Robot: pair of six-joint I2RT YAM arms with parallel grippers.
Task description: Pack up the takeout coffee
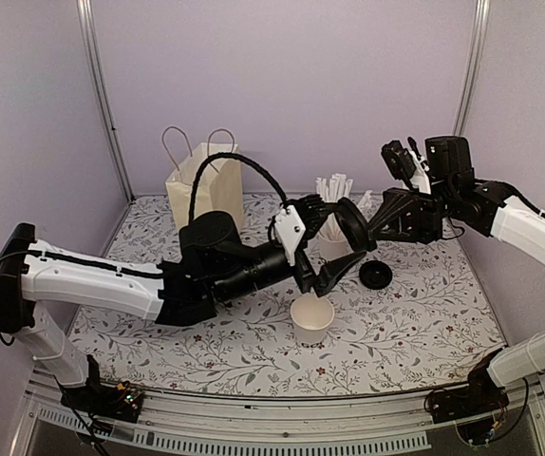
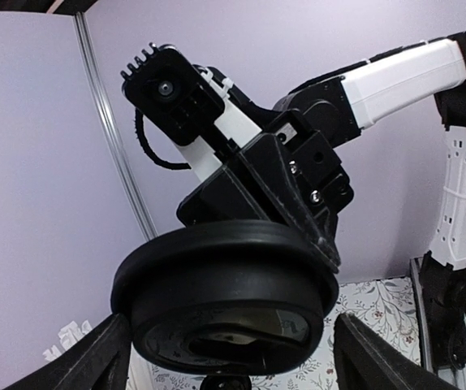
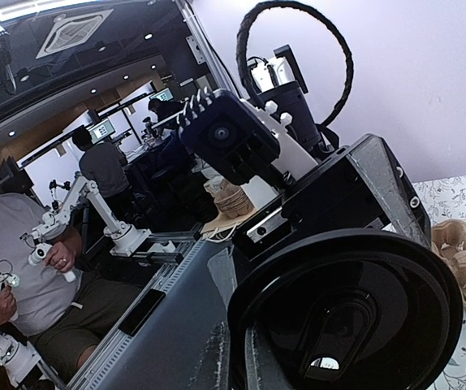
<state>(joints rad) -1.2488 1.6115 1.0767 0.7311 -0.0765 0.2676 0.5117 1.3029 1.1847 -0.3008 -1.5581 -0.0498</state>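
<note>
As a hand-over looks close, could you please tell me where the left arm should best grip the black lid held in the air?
By its rim, across the widest part. The lid is a round disc pinched at one edge by the right gripper, so the left fingers should come from the opposite side, one on each free edge.

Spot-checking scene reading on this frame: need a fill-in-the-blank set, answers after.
1. The right gripper is ___ on the round black plastic lid.
2. The left gripper has its jaws ___, one on either side of that lid.
3. The wide white paper cup has ___ lid on it.
4. The beige handled paper bag stands ___ of the white cup of straws.

Missing words: shut; open; no; left.
</note>
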